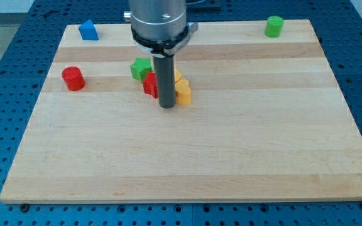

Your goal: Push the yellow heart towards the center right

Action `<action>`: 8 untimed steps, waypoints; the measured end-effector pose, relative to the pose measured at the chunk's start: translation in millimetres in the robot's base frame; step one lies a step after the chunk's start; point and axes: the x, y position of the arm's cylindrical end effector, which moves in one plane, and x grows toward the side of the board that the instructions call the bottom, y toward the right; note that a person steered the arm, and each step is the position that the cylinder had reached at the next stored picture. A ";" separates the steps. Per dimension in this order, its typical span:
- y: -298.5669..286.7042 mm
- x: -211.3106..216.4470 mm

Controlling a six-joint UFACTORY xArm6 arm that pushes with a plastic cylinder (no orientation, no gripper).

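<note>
A yellow block [183, 92] lies just right of my rod, left of the board's centre; its shape is partly hidden, and a second yellow piece [177, 76] peeks out behind the rod above it. I cannot tell which is the heart. My tip [166, 106] rests on the board, touching or nearly touching the yellow block's left side. A red block [149, 84] sits just left of the rod, and a green star-like block [141, 68] lies above and left of it.
A red cylinder [73, 78] stands near the view's left edge. A blue block [88, 30] sits at the top left. A green cylinder [273, 26] sits at the top right. The wooden board [231, 144] lies on a blue perforated table.
</note>
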 end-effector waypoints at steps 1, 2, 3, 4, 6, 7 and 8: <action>-13.5 -4.3; -6.4 -13.5; 33.8 -14.4; 78.9 -19.8; 108.4 -51.0; 108.3 -62.1; 92.9 -77.7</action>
